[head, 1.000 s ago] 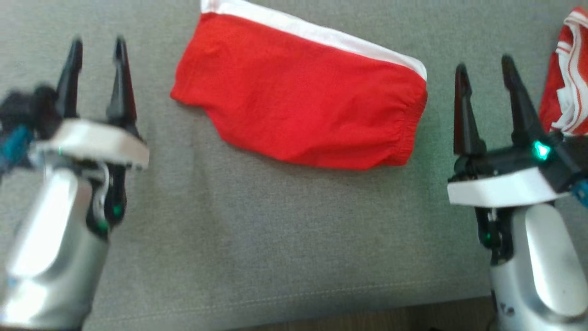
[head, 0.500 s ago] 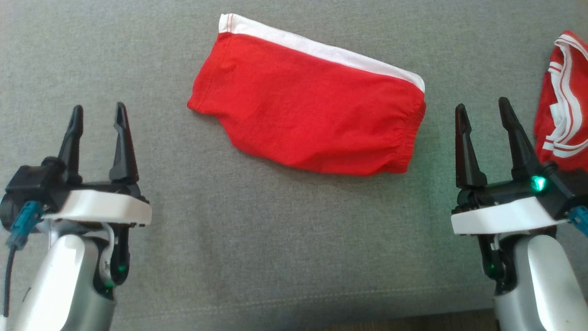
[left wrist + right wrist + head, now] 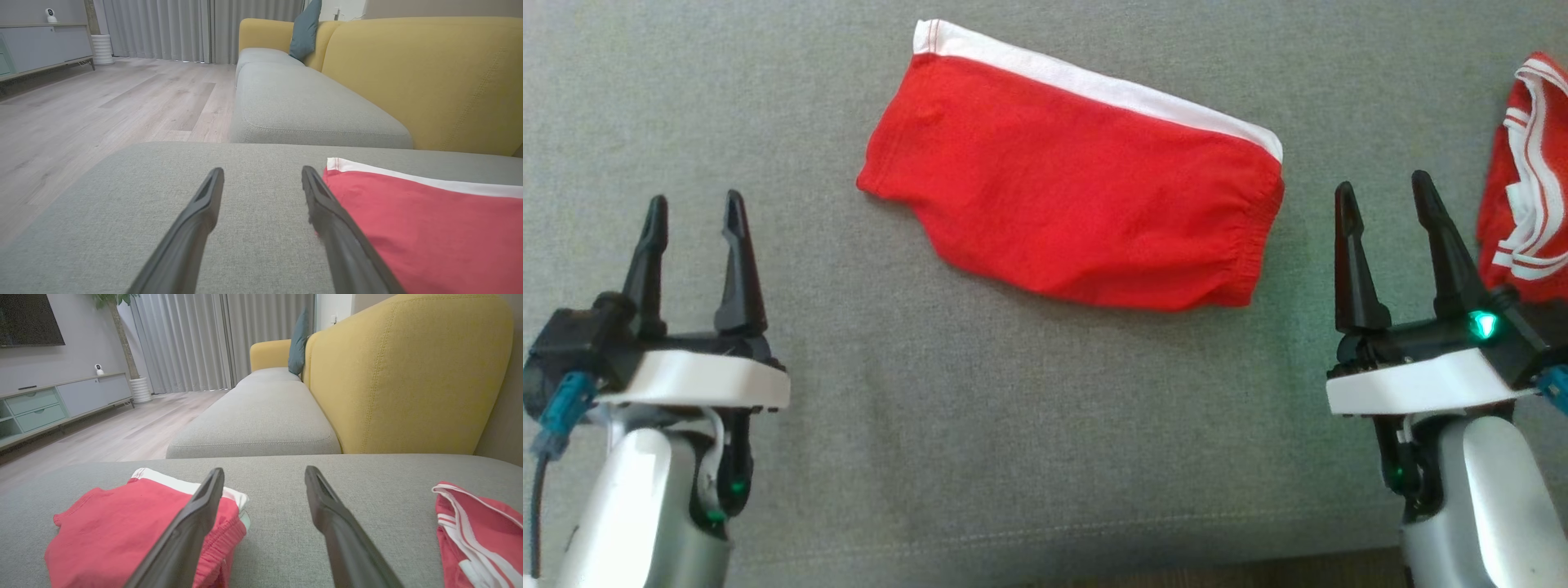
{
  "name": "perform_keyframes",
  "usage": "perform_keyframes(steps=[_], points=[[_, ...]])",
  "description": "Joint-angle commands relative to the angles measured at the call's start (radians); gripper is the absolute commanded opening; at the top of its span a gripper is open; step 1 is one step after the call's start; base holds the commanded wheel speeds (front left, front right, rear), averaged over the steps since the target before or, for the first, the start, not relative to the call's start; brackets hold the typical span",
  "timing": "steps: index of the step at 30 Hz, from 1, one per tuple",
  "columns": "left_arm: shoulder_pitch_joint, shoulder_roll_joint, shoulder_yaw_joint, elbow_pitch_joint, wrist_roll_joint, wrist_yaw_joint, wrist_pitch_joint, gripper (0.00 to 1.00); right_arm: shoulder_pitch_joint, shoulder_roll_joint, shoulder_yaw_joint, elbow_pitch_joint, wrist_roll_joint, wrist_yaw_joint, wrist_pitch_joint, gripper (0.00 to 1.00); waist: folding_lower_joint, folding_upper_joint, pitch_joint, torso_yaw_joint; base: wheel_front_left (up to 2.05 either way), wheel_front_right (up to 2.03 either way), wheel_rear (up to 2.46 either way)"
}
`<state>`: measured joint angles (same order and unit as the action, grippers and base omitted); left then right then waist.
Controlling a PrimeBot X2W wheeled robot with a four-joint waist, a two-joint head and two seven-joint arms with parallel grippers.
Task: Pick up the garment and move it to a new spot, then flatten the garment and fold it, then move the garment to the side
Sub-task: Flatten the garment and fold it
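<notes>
Your left pincer [image 3: 694, 198] hangs wide and empty over the left part of the grey cushion [image 3: 1013, 425]. At mid-cushion, toward its back, the red garment [image 3: 1078, 196] lies flat and folded, white band along the far edge. The fold looks done; the move aside is not yet made. Your right pincer [image 3: 1382, 182] is wide and empty over the cushion's right part.

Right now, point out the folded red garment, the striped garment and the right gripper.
folded red garment [image 3: 1078, 212], head view, middle of the red panel.
striped garment [image 3: 490, 516], right wrist view, red fabric beside the white stripes.
right gripper [image 3: 1382, 181], head view, midway between its open fingertips.
</notes>
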<state>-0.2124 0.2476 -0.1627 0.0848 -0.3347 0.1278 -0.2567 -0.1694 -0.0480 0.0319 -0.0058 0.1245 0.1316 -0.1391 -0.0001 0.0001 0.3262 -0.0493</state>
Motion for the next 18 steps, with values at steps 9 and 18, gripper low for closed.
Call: perform_keyframes(steps=[9,18], points=[[-0.17,0.018,-0.024,0.081,0.006,-0.122,0.052,1.0,-0.038,-0.002,0.031,-0.045,0.011,-0.001,0.003,1.0,0.0001,-0.0001,0.065,-0.001,0.0,0.0,0.0],[-0.373,0.0,-0.112,0.288,-0.034,-0.217,0.219,1.0,-0.065,-0.002,0.056,-0.03,0.027,-0.001,-0.007,1.0,0.0001,-0.0001,0.114,-0.037,0.0,0.0,0.0]])
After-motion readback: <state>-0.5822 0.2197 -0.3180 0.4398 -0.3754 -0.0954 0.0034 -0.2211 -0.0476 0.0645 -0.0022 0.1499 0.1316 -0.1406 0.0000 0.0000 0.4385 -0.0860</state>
